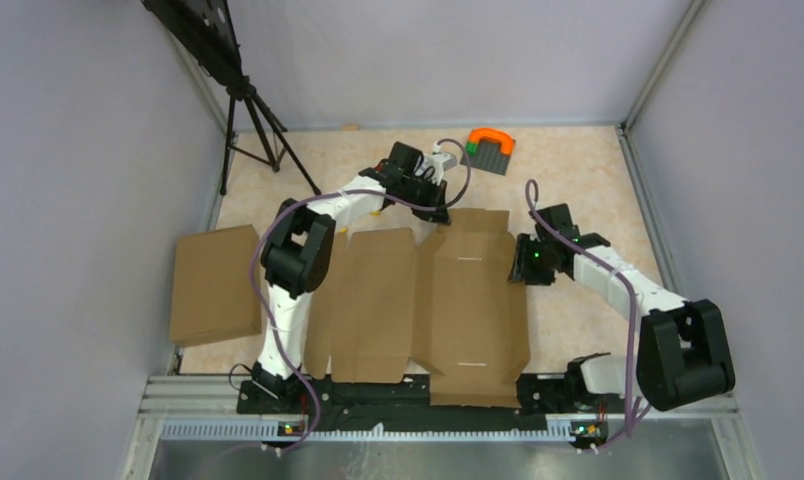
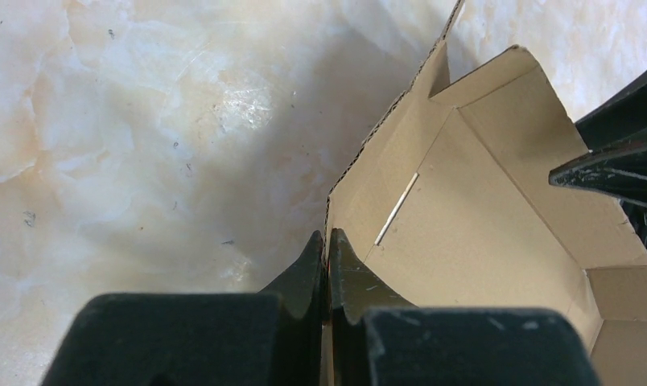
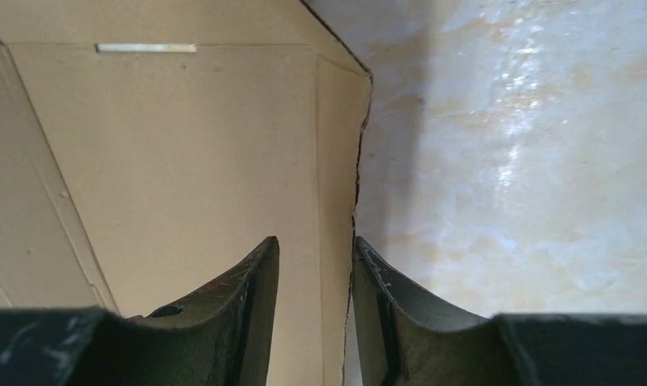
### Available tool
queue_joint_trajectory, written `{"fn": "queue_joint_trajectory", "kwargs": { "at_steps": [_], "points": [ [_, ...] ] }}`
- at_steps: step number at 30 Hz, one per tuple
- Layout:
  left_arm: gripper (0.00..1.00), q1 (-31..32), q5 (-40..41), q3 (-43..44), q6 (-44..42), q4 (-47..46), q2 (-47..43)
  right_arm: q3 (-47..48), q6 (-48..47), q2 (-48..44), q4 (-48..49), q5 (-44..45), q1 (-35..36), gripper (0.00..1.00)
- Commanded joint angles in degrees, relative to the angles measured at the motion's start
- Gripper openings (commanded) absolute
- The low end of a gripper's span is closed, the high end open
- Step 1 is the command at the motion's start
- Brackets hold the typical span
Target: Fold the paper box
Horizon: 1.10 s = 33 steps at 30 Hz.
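The paper box [image 1: 428,300] lies as a large brown die-cut sheet in the middle of the table, its right half partly raised into walls. My left gripper [image 1: 440,210] is at the sheet's far edge. In the left wrist view it [image 2: 327,237] is shut on the upright cardboard edge, with the box's inside [image 2: 481,217] to its right. My right gripper [image 1: 523,262] is at the sheet's right side. In the right wrist view it [image 3: 315,245] stands open astride a narrow side flap [image 3: 336,161]; the flap's torn-looking edge lies along the right finger [image 3: 385,289].
A second plain brown box [image 1: 215,285] sits at the left of the table. An orange and grey object [image 1: 490,148] lies at the back. A black tripod [image 1: 253,120] stands in the back left corner. Grey walls close the table on three sides.
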<state>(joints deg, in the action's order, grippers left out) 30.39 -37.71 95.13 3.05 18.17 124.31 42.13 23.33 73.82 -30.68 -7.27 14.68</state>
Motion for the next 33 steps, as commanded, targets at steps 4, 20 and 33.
{"fn": "queue_joint_trajectory", "kwargs": {
  "at_steps": [4,20,33],
  "points": [
    [0.00,-0.32,-0.34,-0.91,0.81,-0.26,-3.73,6.08,-1.86,2.72,-0.15,2.07,6.06,0.39],
    [0.05,-0.11,-7.02,-4.82,-2.49,0.07,-7.10,7.50,-2.06,4.22,-0.73,8.94,6.24,0.10],
    [0.34,0.67,-7.70,-8.38,-5.97,3.18,-9.97,8.67,-0.88,5.08,-0.25,11.13,7.85,0.09]
  ]
}}
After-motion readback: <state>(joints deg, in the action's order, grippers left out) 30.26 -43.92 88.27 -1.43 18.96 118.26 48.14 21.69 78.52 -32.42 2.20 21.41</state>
